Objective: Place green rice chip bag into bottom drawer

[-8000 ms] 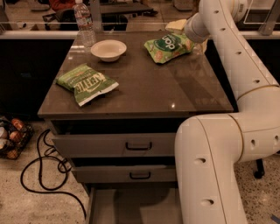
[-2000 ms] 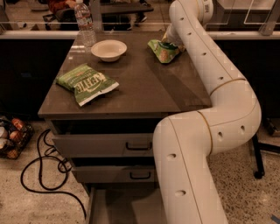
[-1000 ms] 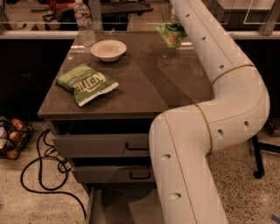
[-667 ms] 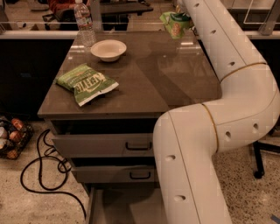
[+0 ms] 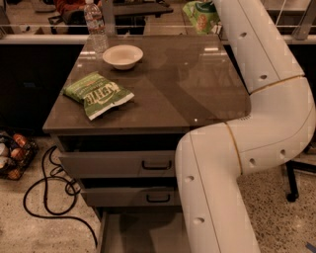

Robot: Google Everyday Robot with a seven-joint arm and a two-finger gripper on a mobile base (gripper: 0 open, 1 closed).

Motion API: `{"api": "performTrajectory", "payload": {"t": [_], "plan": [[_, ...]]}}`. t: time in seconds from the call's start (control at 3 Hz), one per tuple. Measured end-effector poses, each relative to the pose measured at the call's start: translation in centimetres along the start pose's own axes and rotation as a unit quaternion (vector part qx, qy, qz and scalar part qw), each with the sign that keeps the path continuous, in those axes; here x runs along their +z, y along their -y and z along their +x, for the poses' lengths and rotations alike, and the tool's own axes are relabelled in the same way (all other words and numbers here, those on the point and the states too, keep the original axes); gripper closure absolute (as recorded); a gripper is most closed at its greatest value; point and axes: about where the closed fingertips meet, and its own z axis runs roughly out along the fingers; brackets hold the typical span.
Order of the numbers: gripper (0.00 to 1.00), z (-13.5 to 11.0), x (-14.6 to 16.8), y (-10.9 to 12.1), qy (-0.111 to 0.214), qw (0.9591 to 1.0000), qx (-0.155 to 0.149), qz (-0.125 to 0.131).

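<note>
The green rice chip bag [image 5: 199, 15], bright green with round tan chips printed on it, hangs in the air above the back right corner of the table [image 5: 197, 94]. My gripper [image 5: 211, 4] is at the frame's top edge, shut on the bag's upper right part and mostly hidden by my white arm. The bottom drawer [image 5: 140, 235] is pulled open at the foot of the cabinet, its flat grey floor bare where it shows. My arm's lower link covers its right side.
A duller green Kettle bag [image 5: 97, 94] lies on the table's left side. A white bowl [image 5: 122, 55] and a water bottle [image 5: 95, 24] stand at the back left. Two upper drawers [image 5: 118, 163] are shut. Black cables [image 5: 47, 195] and a basket [image 5: 11, 154] are on the floor left.
The bag, lying on the table's back right 8 s ago, has been taken hold of and lifted. Over the last second it rose further and shifted slightly right.
</note>
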Motion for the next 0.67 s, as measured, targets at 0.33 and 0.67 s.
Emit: {"api": "performTrajectory", "payload": {"t": [0.33,0.67], "plan": [[1.0,-0.67,-1.78,-0.98,0.015,0.9998,-0.002,-0.015],[1.0,-0.67,-1.78,-0.98,0.015,0.9998,-0.002,-0.015]]}}
